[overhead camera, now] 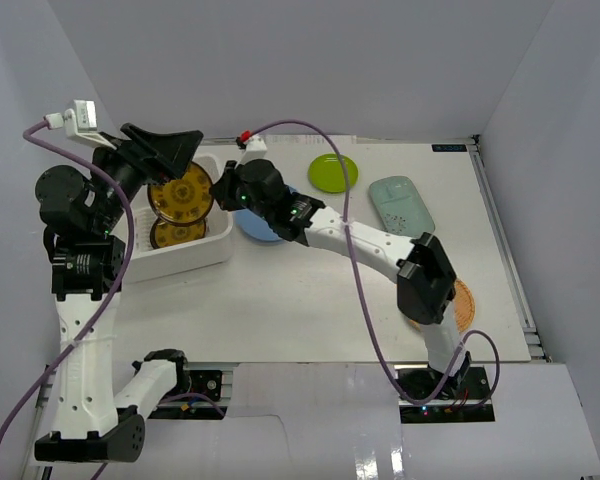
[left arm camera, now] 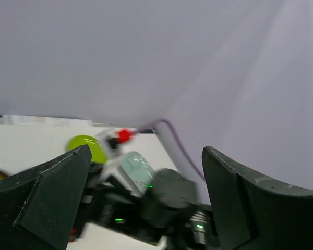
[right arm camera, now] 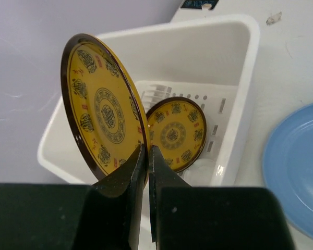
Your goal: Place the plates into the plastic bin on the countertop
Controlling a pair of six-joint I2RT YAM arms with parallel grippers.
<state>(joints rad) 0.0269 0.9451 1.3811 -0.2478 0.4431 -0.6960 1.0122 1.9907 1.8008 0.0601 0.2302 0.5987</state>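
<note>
My right gripper [right arm camera: 147, 152] is shut on the lower rim of a gold-and-black patterned plate [right arm camera: 101, 104], holding it on edge above the white plastic bin [right arm camera: 240, 62]. A second gold-and-black plate [right arm camera: 175, 133] leans inside the bin. In the top view the held plate [overhead camera: 180, 193] hangs over the bin [overhead camera: 195, 258], with the other plate [overhead camera: 177, 233] below it. My left gripper [overhead camera: 185, 150] is open and empty above the bin's far left corner. On the countertop [overhead camera: 310, 300] lie a blue plate [overhead camera: 260, 225], a lime green plate [overhead camera: 332, 172], a pale mint oblong plate [overhead camera: 400, 203] and a tan woven plate [overhead camera: 463, 305].
The right arm [overhead camera: 370, 240] stretches across the table over the blue plate and hides part of the tan one. Pale grey walls close in the table on three sides. The left wrist view is blurred, showing the lime plate [left arm camera: 88, 147], the mint plate [left arm camera: 137, 167] and the right arm [left arm camera: 167, 198].
</note>
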